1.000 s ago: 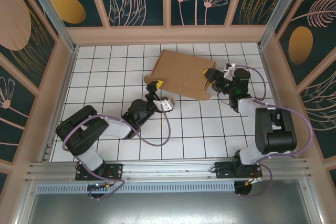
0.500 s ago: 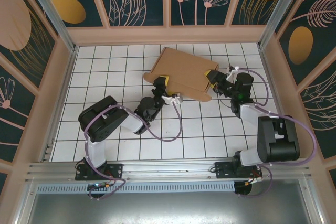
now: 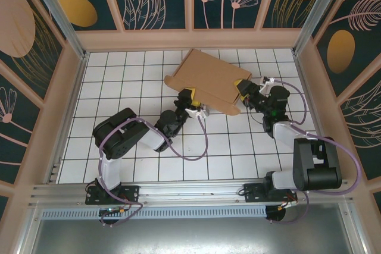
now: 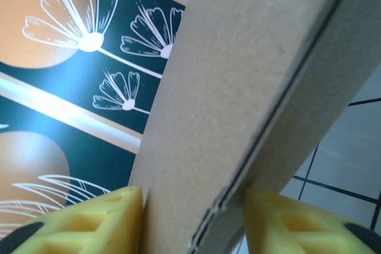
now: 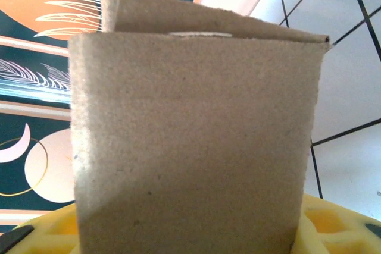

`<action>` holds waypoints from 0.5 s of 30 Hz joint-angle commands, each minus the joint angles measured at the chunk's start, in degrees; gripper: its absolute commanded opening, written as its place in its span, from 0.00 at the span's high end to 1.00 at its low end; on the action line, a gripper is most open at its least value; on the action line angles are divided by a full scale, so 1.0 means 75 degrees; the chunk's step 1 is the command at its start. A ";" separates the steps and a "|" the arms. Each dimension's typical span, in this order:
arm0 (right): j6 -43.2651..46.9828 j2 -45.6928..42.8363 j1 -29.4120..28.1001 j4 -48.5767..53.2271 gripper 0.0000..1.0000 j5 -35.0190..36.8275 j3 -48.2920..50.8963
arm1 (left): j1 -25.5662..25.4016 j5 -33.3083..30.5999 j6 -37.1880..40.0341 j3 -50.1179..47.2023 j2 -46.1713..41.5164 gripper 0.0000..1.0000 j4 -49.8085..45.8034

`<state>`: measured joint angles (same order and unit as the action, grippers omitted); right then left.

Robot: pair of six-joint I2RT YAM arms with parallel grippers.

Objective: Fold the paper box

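Where the paper box lies askew near the far edge of the white-tiled table, just right of centre, both grippers clamp it. At its near-left edge, the left gripper pinches a doubled cardboard panel between yellow fingers. The right gripper holds the right end flap, jaws half closed.

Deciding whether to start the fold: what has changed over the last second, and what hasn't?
The left fingers moved forward to the box and closed around its near-left edge; cardboard now sits between them. The box shifted slightly toward the far wall. The right fingers kept their hold on the box's right end.
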<state>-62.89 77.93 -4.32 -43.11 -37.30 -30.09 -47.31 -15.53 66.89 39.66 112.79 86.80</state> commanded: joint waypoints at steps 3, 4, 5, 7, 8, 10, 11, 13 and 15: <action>-0.0075 -0.0207 -0.0192 -0.0088 0.55 -0.0766 0.0157 | 0.0003 -0.0097 0.0012 0.0024 -0.0016 0.62 0.0760; -0.0006 -0.0229 -0.0189 -0.0015 0.54 -0.0731 0.0139 | 0.0008 -0.0097 -0.0018 -0.0001 -0.0039 0.64 0.0777; 0.0044 -0.0252 -0.0186 0.0043 0.53 -0.0701 0.0134 | -0.0005 -0.0103 -0.0061 -0.0031 -0.0061 0.67 0.0779; 0.0142 -0.0309 -0.0193 0.0045 0.46 -0.0641 0.0133 | 0.0004 -0.0108 -0.0212 -0.0115 -0.0180 0.70 0.0699; 0.0244 -0.0361 -0.0196 0.0032 0.36 -0.0577 0.0144 | 0.0004 -0.0143 -0.0382 -0.0131 -0.0277 0.70 0.0561; 0.0546 -0.0498 -0.0205 0.0011 0.19 -0.0445 0.0179 | 0.0011 -0.0289 -0.0659 -0.0059 -0.0572 0.71 -0.0466; 0.0699 -0.0588 -0.0199 0.0068 0.13 -0.0359 0.0191 | 0.0014 -0.0299 -0.0810 -0.0032 -0.0728 0.72 -0.1076; 0.0987 -0.0777 -0.0180 0.0277 0.07 -0.0224 0.0208 | 0.0004 -0.0239 -0.1088 -0.0079 -0.1076 0.74 -0.1887; 0.1120 -0.1013 -0.0174 0.0343 0.05 -0.0106 0.0369 | 0.0027 -0.0207 -0.1352 -0.0098 -0.1413 0.73 -0.2693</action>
<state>-58.30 73.25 -5.58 -40.95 -38.70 -28.71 -47.27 -17.02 61.41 38.94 106.45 76.09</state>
